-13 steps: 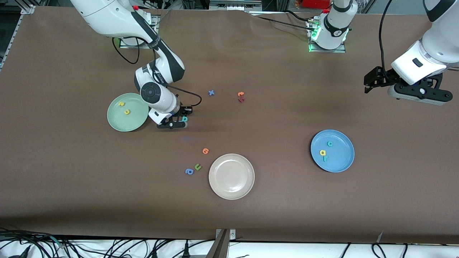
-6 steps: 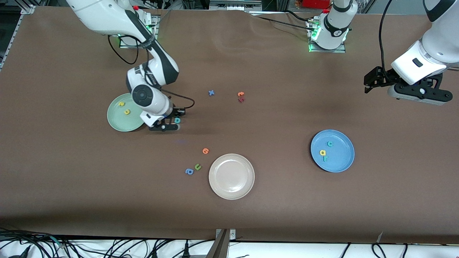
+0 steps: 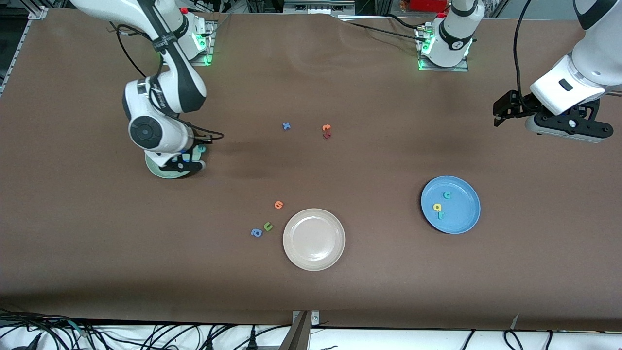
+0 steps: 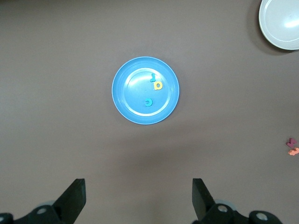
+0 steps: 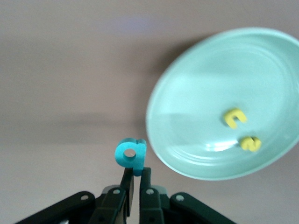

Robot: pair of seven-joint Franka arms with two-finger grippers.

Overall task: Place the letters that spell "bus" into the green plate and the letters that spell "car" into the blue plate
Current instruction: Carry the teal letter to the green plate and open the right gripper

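Most of the green plate (image 3: 160,171) is hidden from you in the front view by the right arm; only its nearer rim shows. Your right wrist view shows most of it, with the yellow "u" (image 5: 234,117) and yellow "s" (image 5: 251,143) lying in it. Nearer the front camera, the beige plate (image 3: 314,239) sits bare, and the blue plate (image 3: 450,204) holds the teal "c" (image 3: 447,195), yellow "a" (image 3: 437,207) and teal "r" (image 3: 441,214). Your right gripper (image 5: 136,179) is over the green plate's edge, jaws clamped on the teal "b" (image 5: 130,154). Your left gripper (image 4: 138,198) waits high over the table, jaws wide apart, holding nothing.
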